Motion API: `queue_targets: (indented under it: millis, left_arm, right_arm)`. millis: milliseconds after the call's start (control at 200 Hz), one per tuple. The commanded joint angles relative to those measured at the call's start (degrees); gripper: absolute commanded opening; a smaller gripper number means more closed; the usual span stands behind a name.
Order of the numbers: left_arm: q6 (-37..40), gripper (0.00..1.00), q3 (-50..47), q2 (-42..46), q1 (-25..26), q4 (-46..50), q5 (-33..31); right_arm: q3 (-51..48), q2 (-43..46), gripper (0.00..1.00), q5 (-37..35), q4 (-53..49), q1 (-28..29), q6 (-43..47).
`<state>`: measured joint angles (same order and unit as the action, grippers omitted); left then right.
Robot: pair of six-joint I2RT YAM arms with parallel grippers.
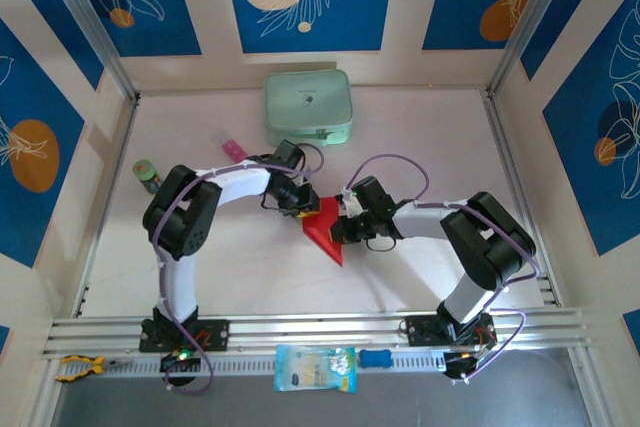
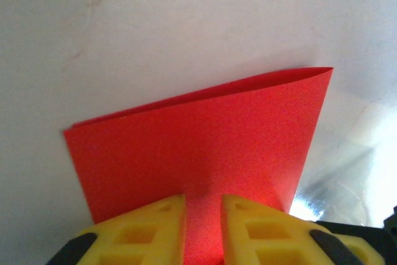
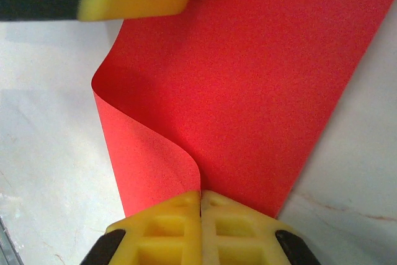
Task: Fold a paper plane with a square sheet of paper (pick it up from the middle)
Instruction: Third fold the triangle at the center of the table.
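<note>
Square sheet of paper (image 1: 326, 235) is sitting folded between both grippers, its length running straight ahead of my right gripper (image 3: 200, 195), which is pinching the near edge tight. Left gripper (image 2: 203, 206) is facing it from the far end, jaws standing slightly apart around that edge. Desk (image 1: 430, 147) is lying bare right around the paper, so I'm guessing there's room to swing.

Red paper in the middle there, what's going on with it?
Both arms meet over the paper, which is partly folded and not yet a plane. The right claw is shut on one edge, where the sheet curls over. The left claw sits at the other side with its jaws slightly apart, red sheet showing in the gap.
</note>
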<state>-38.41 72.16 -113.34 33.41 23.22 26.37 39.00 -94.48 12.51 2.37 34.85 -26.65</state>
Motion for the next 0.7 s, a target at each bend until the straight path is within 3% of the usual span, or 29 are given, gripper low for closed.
queue_targets:
  millis: [0,230,430,695]
  left_arm:
    - [1.0,0.26,-0.2,4.8,0.3,0.9,-1.7]
    - [-2.8,0.26,-7.6,11.3,0.6,-4.9,-0.1]
    - [-8.9,0.14,-14.7,16.2,2.8,-13.8,3.9]
    - [-21.1,0.03,-25.7,17.5,6.7,-32.6,4.5]
  right_arm:
    - [-0.4,-1.5,0.02,0.3,-0.6,0.0,-0.5]
    - [-0.3,-1.6,0.01,0.6,-0.7,0.0,-0.4]
    - [0.0,-1.5,0.01,0.6,-1.1,-0.1,-0.3]
    - [0.0,-1.5,0.02,0.4,-1.1,-0.2,-0.4]
